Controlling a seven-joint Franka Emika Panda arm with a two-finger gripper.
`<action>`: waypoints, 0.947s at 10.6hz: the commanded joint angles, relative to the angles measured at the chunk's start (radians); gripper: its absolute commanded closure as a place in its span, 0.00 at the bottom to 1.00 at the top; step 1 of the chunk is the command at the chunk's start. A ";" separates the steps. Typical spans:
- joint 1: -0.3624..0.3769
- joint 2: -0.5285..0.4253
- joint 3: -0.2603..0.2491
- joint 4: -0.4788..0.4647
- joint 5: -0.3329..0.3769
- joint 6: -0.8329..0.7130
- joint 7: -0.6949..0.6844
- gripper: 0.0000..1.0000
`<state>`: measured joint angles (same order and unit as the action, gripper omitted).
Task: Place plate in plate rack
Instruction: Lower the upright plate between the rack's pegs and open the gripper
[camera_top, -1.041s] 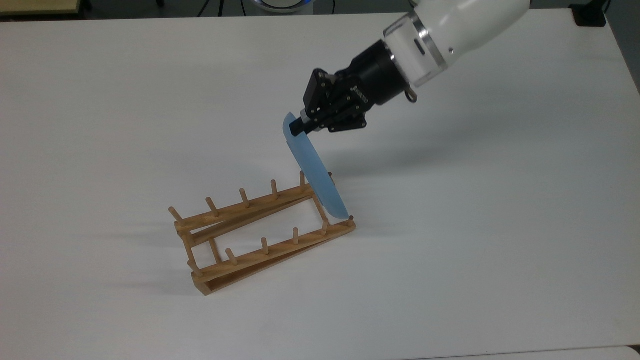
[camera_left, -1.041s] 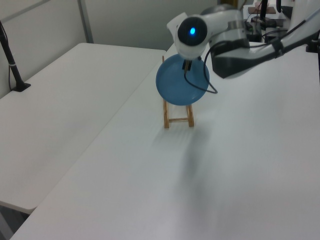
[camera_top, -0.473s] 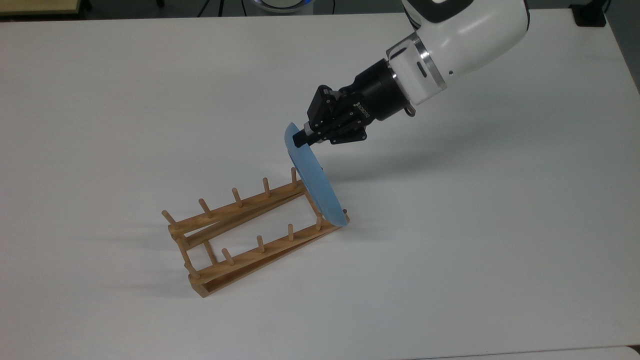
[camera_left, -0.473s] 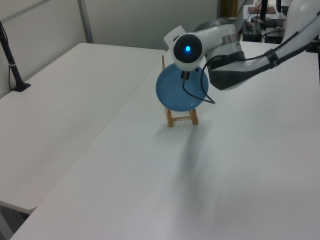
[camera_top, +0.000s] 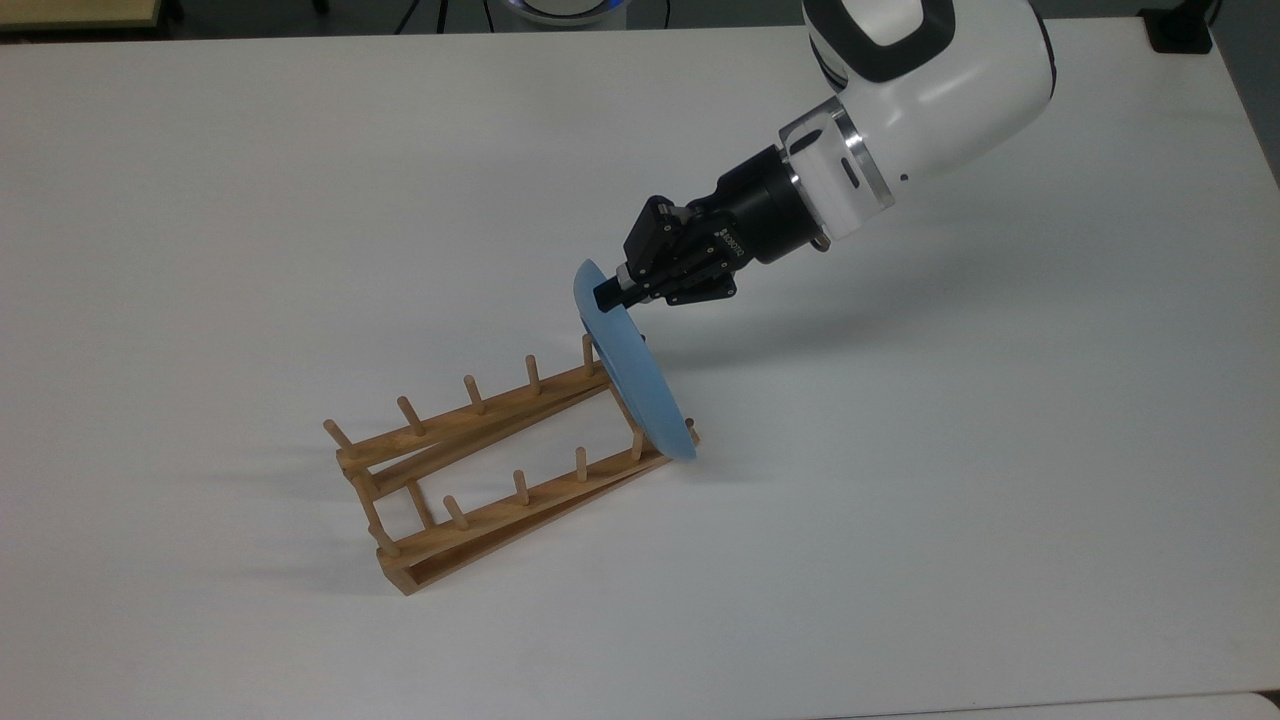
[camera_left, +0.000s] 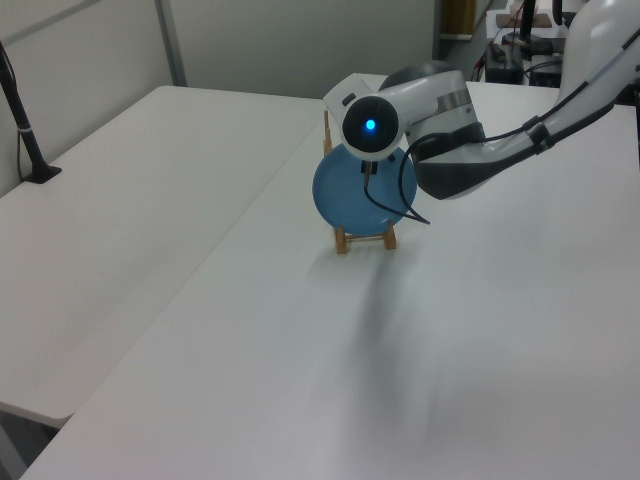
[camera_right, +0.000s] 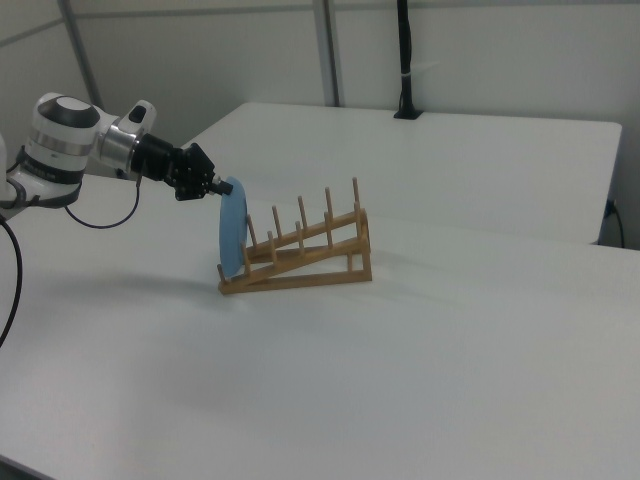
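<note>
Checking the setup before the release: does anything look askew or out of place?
The plate leans at the very end of the plate rack, its lower edge in the end slot, between the last pegs and the next pair. The gripper grips its upper rim.

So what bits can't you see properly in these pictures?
- Top view: the rack's end pegs, hidden behind the plate.
- Left view: most of the rack, covered by the plate; the gripper, behind the arm's wrist.
- Right view: whether the plate's bottom edge sits all the way down between pegs, too small to tell.
</note>
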<state>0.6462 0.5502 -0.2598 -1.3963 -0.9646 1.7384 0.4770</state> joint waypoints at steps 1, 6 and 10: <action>0.007 0.016 -0.006 0.019 -0.023 -0.011 0.012 0.98; 0.003 0.017 -0.007 0.019 -0.037 0.041 0.098 0.00; 0.006 -0.024 -0.006 0.020 0.054 0.102 0.121 0.00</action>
<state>0.6459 0.5589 -0.2604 -1.3848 -0.9836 1.7888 0.5681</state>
